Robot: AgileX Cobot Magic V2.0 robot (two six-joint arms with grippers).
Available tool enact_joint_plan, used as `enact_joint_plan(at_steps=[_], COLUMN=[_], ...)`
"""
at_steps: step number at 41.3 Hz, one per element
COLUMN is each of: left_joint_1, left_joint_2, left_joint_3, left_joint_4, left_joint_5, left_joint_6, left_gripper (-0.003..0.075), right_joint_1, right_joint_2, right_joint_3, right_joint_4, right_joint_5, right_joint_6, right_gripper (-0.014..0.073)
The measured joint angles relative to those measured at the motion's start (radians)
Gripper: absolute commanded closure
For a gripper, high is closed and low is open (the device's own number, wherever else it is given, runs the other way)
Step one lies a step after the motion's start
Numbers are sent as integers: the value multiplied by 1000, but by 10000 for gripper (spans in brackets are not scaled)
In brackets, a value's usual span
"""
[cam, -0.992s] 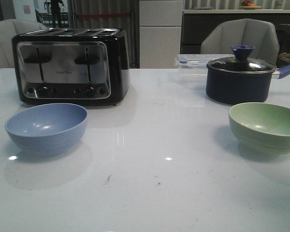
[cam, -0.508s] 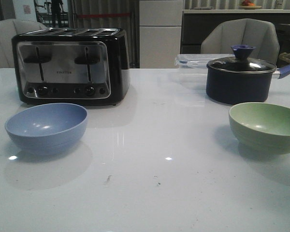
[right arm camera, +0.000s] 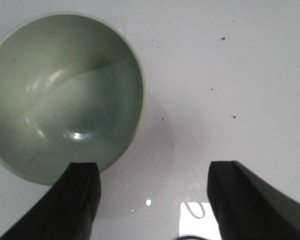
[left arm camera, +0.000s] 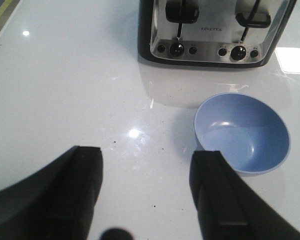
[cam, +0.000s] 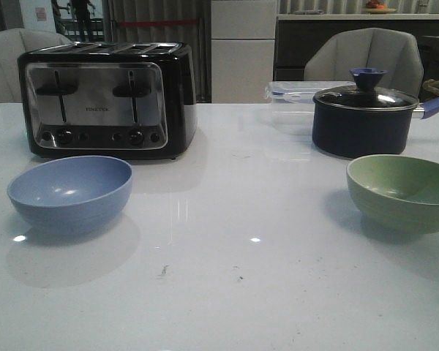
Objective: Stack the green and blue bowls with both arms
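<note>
Right now your bowls sit well apart: the blue bowl (cam: 69, 191) just in front of the toaster (cam: 106, 99), the green bowl (cam: 402, 191) far off to the toaster's right, before the dark pot (cam: 364, 115). Each lies within one arm's reach. Your left gripper (left arm camera: 146, 192) and right gripper (right arm camera: 152, 200) hover over the tabletop (cam: 234, 248), jaws spread, holding nothing.

A shadow has darkened the green bowl (cam: 401, 191).

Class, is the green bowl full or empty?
Empty. The green bowl shows only its bare inner surface, and it stands upright on the table.
</note>
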Motion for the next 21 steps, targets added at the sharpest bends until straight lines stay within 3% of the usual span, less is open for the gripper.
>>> enact_joint_plan(at_steps=[14, 21], left_joint_1=[0, 0], left_joint_2=[0, 0], left_joint_3=[0, 0], left_joint_4=[0, 0], left_joint_5=[0, 0], left_joint_6=[0, 0], left_gripper=[264, 264], right_joint_1=[0, -2], right_joint_2=[349, 467], right_joint_3=[-250, -367], right_joint_4=[71, 72], right_joint_5=[64, 157], right_joint_6=[-24, -56], right_gripper=[41, 182])
